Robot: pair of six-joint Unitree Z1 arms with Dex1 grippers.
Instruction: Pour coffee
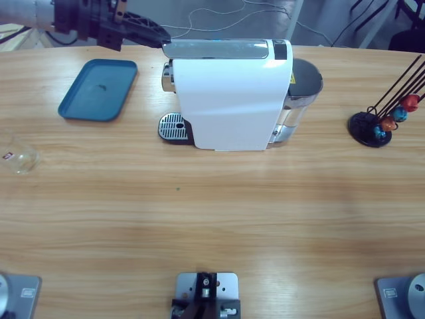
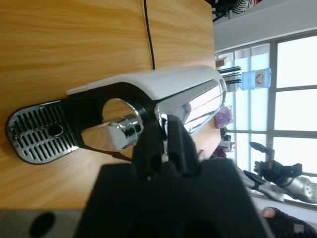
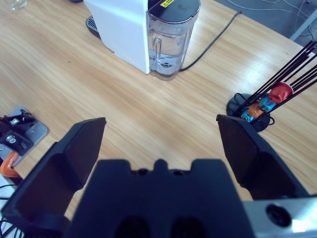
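The white coffee machine point(image 1: 232, 100) stands at the table's middle, its drip tray point(image 1: 174, 127) facing left. My left gripper point(image 1: 161, 38) comes in from the upper left, shut on the left end of the machine's chrome lever point(image 1: 216, 48). In the left wrist view the jaws point(image 2: 163, 121) pinch that lever point(image 2: 193, 101) above the chrome spout point(image 2: 116, 131) and the grate point(image 2: 37, 131). A small clear glass cup point(image 1: 20, 158) sits at the far left edge; no dark coffee shows in it. My right gripper point(image 3: 161, 124) is open over bare table, out of the high view.
A blue tray point(image 1: 97, 90) lies left of the machine. A black capsule stand point(image 1: 375, 126) with red, orange and blue capsules stands at the right. The water tank point(image 3: 171, 37) and a black cable point(image 3: 218, 37) are at the machine's right end.
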